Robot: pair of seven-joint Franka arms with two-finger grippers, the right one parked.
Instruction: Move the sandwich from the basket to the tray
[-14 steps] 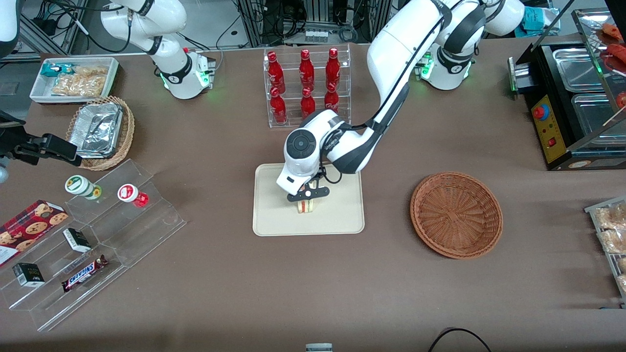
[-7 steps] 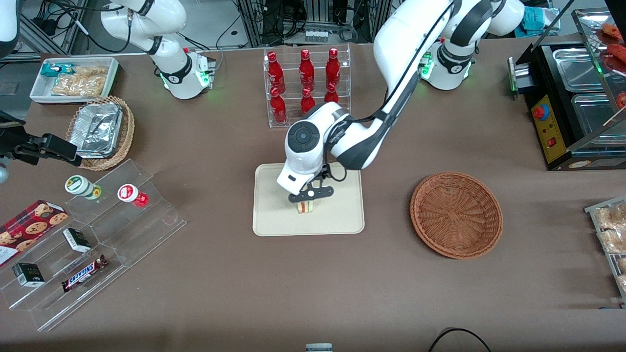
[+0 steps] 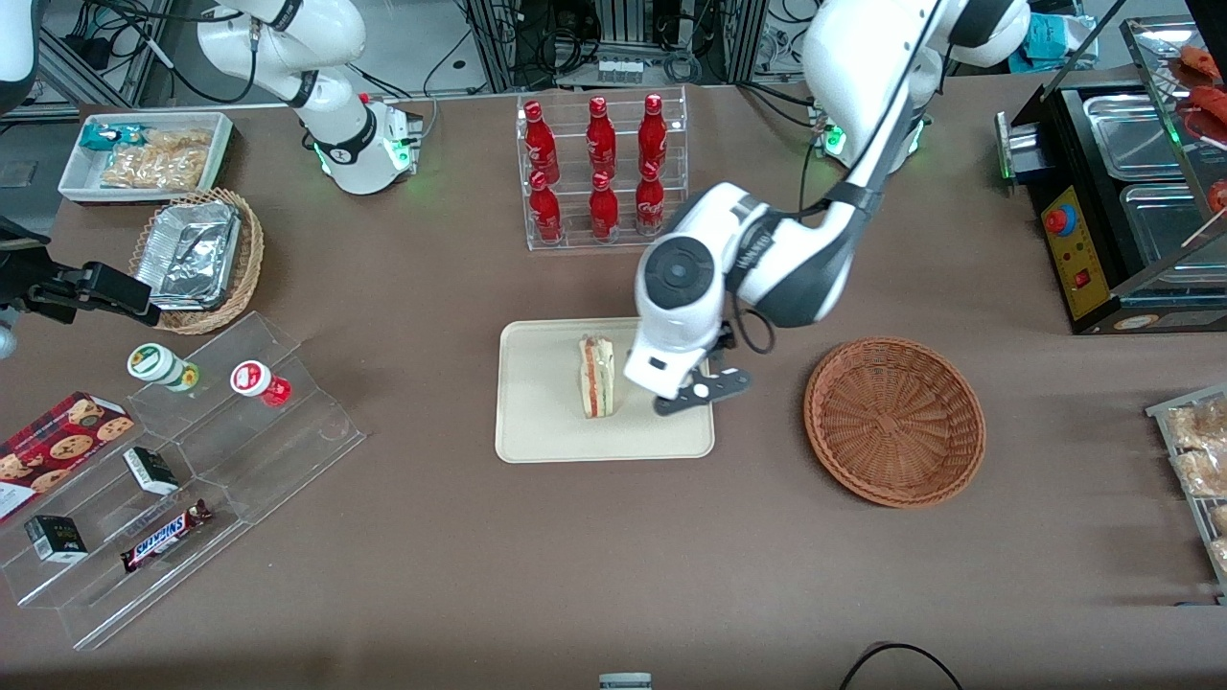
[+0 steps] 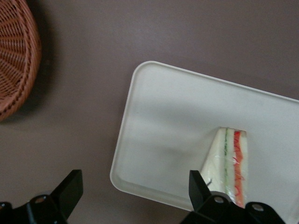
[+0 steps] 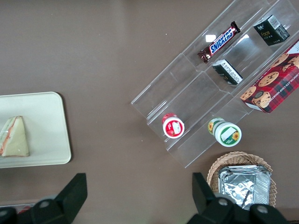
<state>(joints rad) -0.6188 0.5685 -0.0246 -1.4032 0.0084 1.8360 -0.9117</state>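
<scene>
With delivery apparently done | sandwich (image 3: 597,377) stands on edge on tray (image 3: 537,422), clear of any grip | gripper (image 3: 698,395) hovers just beside it over tray's rim, fingers spread wide, empty | basket (image 3: 894,420) sits empty toward working arm's end.

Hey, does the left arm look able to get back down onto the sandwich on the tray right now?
Probably yes. The sandwich stands on the tray with nothing over or against it, and the left arm's tool, fingers open, hangs just beside it over the tray's edge nearer the basket.
</scene>
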